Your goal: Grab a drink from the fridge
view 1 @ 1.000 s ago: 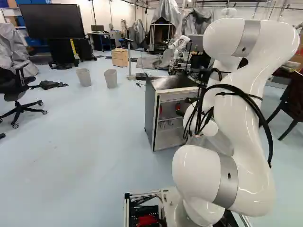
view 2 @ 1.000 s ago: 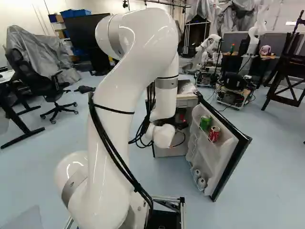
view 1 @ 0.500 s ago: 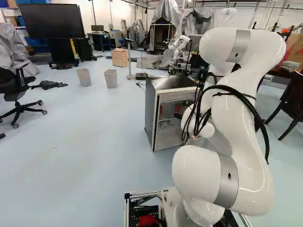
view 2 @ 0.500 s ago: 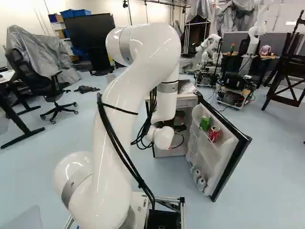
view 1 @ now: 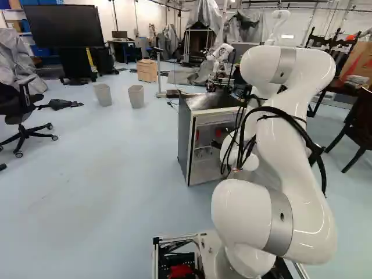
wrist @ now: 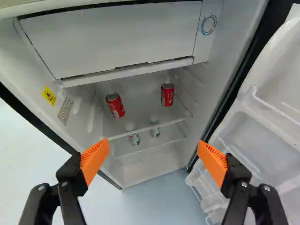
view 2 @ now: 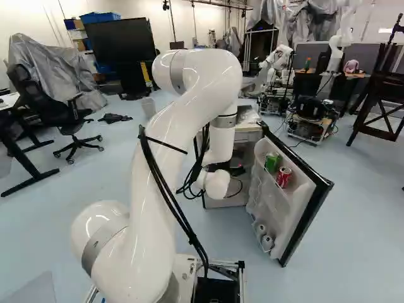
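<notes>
wrist view, and the claw [wrist: 152, 144] is spread wide, holding nothing, facing the fridge [wrist: 234, 51], red soda cans [wrist: 167, 95] on its upper shelf [wrist: 140, 115], so centre on one, slide in level below the freezer compartment [wrist: 112, 40], then squeeze gently!

In the left base view, the arm [view 1: 293, 145] hides the right side of the fridge [view 1: 184, 133] and most of its door [view 2: 302, 202]; an office chair [view 1: 17, 116] is cut off at the left edge. At the centre of the right base view, we lose part of the gripper [view 2: 237, 170] behind the wrist joint [view 2: 218, 183], its fingertips too small to make out. Ahead of the gripper in the wrist view, a flap [wrist: 117, 40] covers the freezer compartment; we find the door cropped beside the fingers.
</notes>
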Controlling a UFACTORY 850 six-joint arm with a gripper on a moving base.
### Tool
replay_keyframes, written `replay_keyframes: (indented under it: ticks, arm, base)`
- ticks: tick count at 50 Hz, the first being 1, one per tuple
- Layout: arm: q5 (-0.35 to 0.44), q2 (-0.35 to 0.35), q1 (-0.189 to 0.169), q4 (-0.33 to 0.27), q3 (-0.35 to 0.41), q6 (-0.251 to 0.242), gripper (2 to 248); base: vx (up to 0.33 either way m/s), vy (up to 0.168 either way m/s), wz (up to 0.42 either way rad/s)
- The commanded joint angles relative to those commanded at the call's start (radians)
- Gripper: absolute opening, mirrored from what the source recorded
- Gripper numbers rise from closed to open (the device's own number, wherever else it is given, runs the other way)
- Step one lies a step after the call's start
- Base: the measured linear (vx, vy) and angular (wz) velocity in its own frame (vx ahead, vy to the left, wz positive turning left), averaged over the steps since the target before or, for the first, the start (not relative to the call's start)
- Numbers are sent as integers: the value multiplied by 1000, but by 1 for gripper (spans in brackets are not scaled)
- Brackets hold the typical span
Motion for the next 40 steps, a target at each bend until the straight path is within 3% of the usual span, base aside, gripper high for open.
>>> replay_keyframes:
  ticks: [40]
  arm:
    - [88,-185,28,0,-173,0,247]
  base:
    - [0,0,0]
